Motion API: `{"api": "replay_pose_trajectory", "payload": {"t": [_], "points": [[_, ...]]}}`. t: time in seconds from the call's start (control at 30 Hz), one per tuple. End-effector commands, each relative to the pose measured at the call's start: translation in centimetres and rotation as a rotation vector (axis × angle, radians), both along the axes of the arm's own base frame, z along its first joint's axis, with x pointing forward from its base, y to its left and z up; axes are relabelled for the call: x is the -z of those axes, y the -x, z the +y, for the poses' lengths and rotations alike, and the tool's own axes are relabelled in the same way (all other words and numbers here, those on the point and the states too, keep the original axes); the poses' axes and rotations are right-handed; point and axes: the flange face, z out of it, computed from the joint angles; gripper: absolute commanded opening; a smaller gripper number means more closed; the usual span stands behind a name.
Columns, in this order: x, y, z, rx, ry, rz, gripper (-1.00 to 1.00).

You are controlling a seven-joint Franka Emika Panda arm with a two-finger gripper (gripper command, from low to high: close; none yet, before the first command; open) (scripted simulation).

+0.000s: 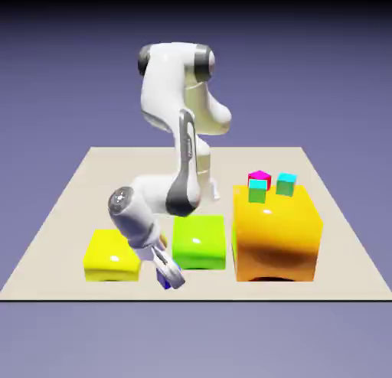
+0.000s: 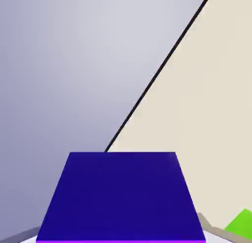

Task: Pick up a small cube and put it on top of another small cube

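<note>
Filling the hand view's lower middle, the purple cube (image 2: 121,197) shows a deep blue face with a thin violet strip along its bottom edge; it sits between the fingers, whose grey tips barely peek out at either side. In the exterior view the gripper (image 1: 168,278) is clamped on that cube (image 1: 163,276), tilted toward 5 o'clock just above the table's (image 1: 69,197) near edge, in the gap between the yellow block (image 1: 112,255) and the green block (image 1: 199,242). Bare table lies beyond the blocks. At 2 o'clock from the gripper stands the tall orange block (image 1: 276,235), its top carrying the magenta cube (image 1: 259,176) at the back, with two cyan-topped cubes (image 1: 258,190) (image 1: 285,184) just beside it.
</note>
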Motion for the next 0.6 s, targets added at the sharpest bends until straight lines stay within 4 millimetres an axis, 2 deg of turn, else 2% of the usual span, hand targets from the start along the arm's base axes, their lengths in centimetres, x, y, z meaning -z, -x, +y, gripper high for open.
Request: {"api": "replay_pose_trajectory", "payload": {"t": [0.0,0.13,0.2,0.3,0.37,0.53,0.57], "points": [[-1.7,0.0,2.5,-0.090,-0.006,-0.005,-1.00],[-8.4,1.7,12.3,-0.445,-0.033,-0.024,-1.00],[-11.7,3.4,16.8,-0.620,-0.042,-0.029,-1.00],[-16.3,7.1,23.0,-0.877,-0.051,-0.030,-1.00],[-18.3,10.1,25.0,-1.025,-0.053,-0.016,-1.00],[-21.3,17.7,27.3,-1.355,-0.029,0.059,-1.00],[-22.6,17.2,27.1,-1.347,0.014,0.019,-1.00]]}}
